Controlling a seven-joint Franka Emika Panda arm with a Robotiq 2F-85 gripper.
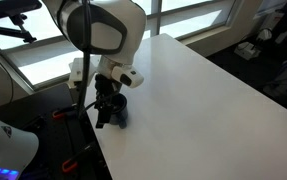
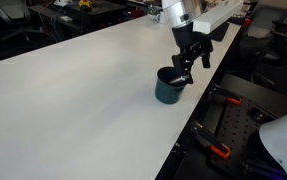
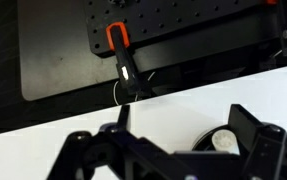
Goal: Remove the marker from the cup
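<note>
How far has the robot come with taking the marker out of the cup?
Done: only the approach, since the gripper hangs at the rim of the cup. In hand: nothing yet; the jaws stand open. Left: grasp the marker, lift it out and put it on the table.

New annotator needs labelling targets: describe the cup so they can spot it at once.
Find the large white table and go to the edge where the black robot gripper hangs. Just below its fingers stands a small, squat, dark navy cylindrical cup. Unlike the angular black gripper, it is round, open-topped and bluish, resting on the tabletop.
</note>
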